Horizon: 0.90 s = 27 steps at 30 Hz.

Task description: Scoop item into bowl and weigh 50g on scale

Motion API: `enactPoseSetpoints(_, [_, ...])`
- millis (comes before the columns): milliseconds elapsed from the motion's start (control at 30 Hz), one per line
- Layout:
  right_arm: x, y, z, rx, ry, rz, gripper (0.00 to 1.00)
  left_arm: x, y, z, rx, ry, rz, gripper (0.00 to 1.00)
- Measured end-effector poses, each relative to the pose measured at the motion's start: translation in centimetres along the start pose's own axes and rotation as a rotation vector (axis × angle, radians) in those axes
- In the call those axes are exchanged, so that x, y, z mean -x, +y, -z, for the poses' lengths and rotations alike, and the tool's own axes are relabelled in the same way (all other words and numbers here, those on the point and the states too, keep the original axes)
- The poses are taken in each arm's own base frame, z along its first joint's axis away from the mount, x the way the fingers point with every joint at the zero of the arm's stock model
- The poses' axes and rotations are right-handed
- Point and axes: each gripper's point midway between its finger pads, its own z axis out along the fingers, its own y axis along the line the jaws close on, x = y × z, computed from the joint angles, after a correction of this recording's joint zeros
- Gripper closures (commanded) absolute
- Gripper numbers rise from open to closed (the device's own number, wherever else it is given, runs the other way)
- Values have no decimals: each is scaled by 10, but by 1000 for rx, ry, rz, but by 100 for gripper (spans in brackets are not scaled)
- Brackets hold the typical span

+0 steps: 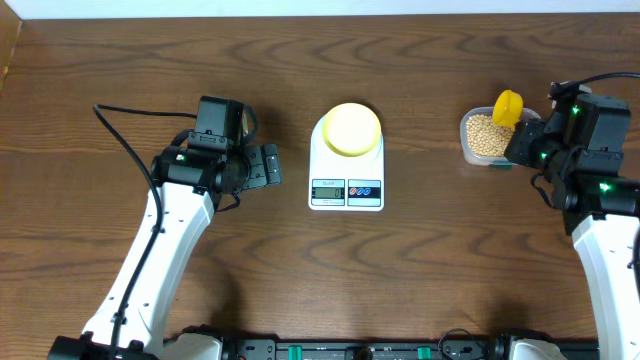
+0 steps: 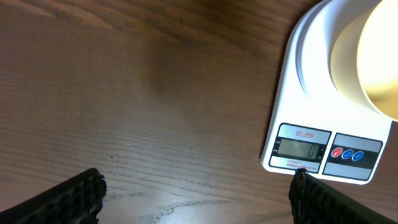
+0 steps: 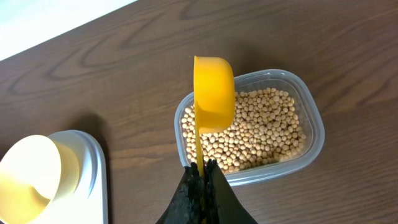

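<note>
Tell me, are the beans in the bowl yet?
Not yet. Done: the bowl sits on the scale, and the right claw is shut on the handle of the yellow scoop. Happening: the scoop hangs over the beans in the clear tub. Left: the bowl looks empty, so scooping and weighing remain.

Pale yellow bowl [image 1: 352, 128] upright atop white scale [image 1: 346, 190], tan beans [image 1: 485, 136] in clear tub [image 1: 466, 150] well apart
</note>
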Motion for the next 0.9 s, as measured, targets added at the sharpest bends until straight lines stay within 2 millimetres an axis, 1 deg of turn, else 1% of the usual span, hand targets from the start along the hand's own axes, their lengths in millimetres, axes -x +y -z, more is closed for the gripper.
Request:
enactPoseSetpoints(467, [1, 0, 0, 1, -5, 1, 99, 0, 0, 0, 0, 0, 0, 4])
enactPoseSetpoints(533, [7, 2, 0, 7, -26, 3, 99, 0, 0, 0, 0, 0, 0, 4])
enactPoseSetpoints(633, [22, 6, 1, 23, -89, 3, 99, 0, 0, 0, 0, 1, 0, 4])
enactPoseSetpoints(700, [28, 7, 2, 29, -114, 5, 99, 0, 0, 0, 0, 0, 0, 4])
enactPoseSetpoints(900, [30, 8, 2, 31, -121, 6, 99, 0, 0, 0, 0, 0, 0, 4])
